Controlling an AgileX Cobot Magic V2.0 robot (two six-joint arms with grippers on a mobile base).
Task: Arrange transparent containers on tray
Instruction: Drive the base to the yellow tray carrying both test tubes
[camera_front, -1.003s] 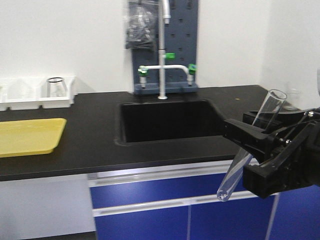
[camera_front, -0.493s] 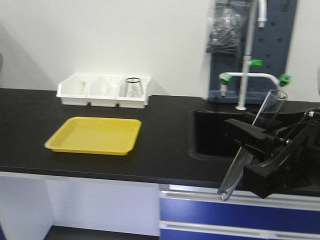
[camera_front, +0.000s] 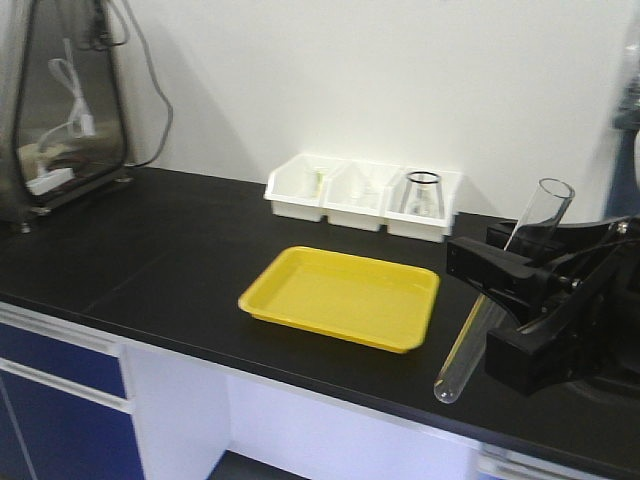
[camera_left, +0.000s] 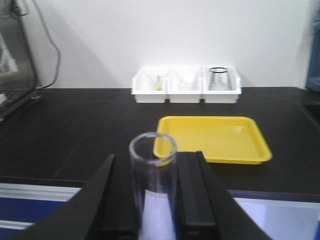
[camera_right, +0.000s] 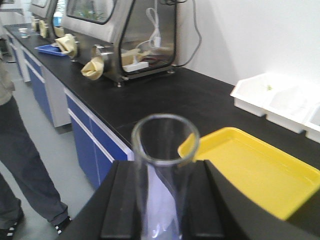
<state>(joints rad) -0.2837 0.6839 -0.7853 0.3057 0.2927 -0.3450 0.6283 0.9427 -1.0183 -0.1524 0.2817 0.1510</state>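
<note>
We find the yellow tray (camera_front: 340, 290) lying flat on the black surface (camera_front: 170, 250), its floor bare in all three views.

Off the tray's right side in the front view, the right gripper (camera_front: 490, 315) has its jaws pinching the right test tube (camera_front: 462, 355) at about mid-length. That tube is tilted, with its open flared mouth up and away from the tray. Its rounded bottom is down near the tray's front right corner, but apart from the tray. From the right wrist view we look down into the same tube's mouth (camera_right: 165, 145), with a black jaw pressed to each side. The tray (camera_right: 250, 170) lies beyond it.

The left gripper (camera_left: 155, 167) shows only in its own wrist view. Its jaws close on the left test tube (camera_left: 153, 160), whose open rim faces the camera. This tube is on the near side of the tray (camera_left: 212, 137), short of its front rim.

Behind the tray, against the wall, stand three white bins (camera_front: 365, 195). The bin at the tray's right end holds a clear glass flask (camera_front: 422, 192) with a dark rim (the other bins' contents are too faint to name). Well off to the tray's left stands a glove box (camera_front: 65, 100) with a clear window.
</note>
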